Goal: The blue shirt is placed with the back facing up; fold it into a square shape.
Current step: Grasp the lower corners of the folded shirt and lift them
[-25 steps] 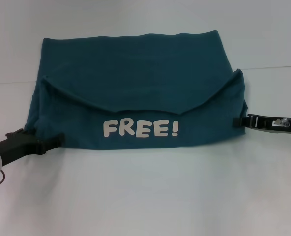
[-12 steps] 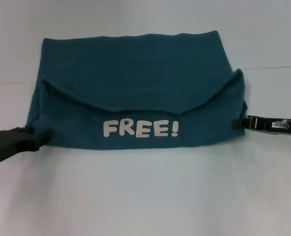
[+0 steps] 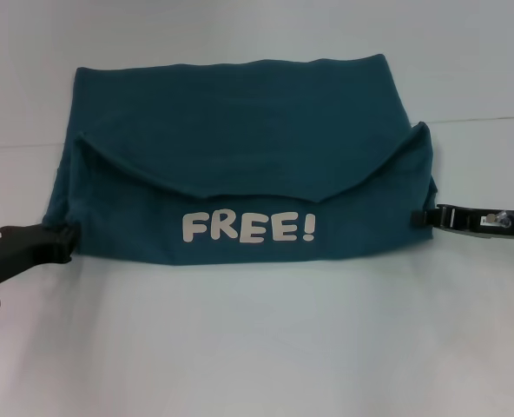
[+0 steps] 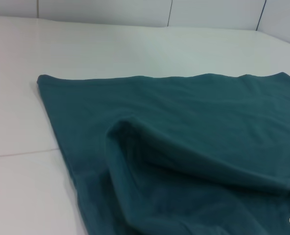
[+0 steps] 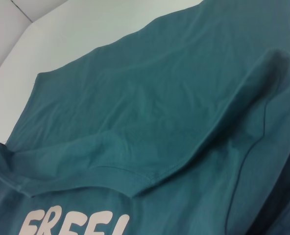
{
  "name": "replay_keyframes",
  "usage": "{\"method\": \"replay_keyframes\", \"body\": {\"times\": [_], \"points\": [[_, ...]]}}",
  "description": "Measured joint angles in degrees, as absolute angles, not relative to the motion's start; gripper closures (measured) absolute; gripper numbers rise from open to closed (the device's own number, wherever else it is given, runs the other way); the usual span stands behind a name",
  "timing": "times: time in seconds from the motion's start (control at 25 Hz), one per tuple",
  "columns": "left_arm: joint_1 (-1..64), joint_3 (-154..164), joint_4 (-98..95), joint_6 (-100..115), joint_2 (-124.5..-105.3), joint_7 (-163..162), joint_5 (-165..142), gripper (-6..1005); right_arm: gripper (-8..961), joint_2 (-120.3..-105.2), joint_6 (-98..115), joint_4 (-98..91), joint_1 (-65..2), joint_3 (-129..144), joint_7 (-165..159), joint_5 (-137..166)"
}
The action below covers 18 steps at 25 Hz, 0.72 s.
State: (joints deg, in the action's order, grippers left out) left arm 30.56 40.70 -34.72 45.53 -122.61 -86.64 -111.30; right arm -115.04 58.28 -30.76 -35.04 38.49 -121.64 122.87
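Note:
The blue shirt lies folded on the white table, with its near part turned over so that a pale "FREE!" print faces up. A curved flap edge runs across it above the print. My left gripper rests low on the table, closing on the shirt's near left corner. At the shirt's right edge sits my right gripper, touching the fabric. The left wrist view holds the shirt's folded layers, bare table and the wall behind. Part of the print and the shirt fill the right wrist view.
Bare white table surrounds the shirt on all sides, widest toward me. A faint seam crosses the tabletop behind the shirt's right side. A tiled white wall rises beyond the table's far edge.
My left gripper has shifted slightly to the left and is closing on the shirt's near left corner. The right gripper and the shirt have stayed where they were.

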Motion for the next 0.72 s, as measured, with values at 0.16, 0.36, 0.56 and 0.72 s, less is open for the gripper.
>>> {"method": "replay_keyframes", "body": {"times": [0.16,0.36,0.56,0.72], "points": [[30.76,40.7,-34.72,44.98,-122.64,-86.66,-111.27,880,908,-115.04,58.28,-30.89,-34.89,38.49,-121.64,122.87],[30.2,40.31,-35.35,44.86,-122.73,-86.98,-111.26,957,908,-115.05,58.29,-30.84,-34.62,38.3,-120.12,121.84],[27.45,40.02,-38.88,48.54,-122.78,-89.52,-111.25,956,908,-115.04,60.09,-30.78,-33.28,38.22,-116.35,118.19],[25.06,39.41,-41.86,54.56,-122.26,-92.01,-111.33,955,908,-115.19,62.73,-30.8,-30.9,38.17,-111.58,114.46]]}}
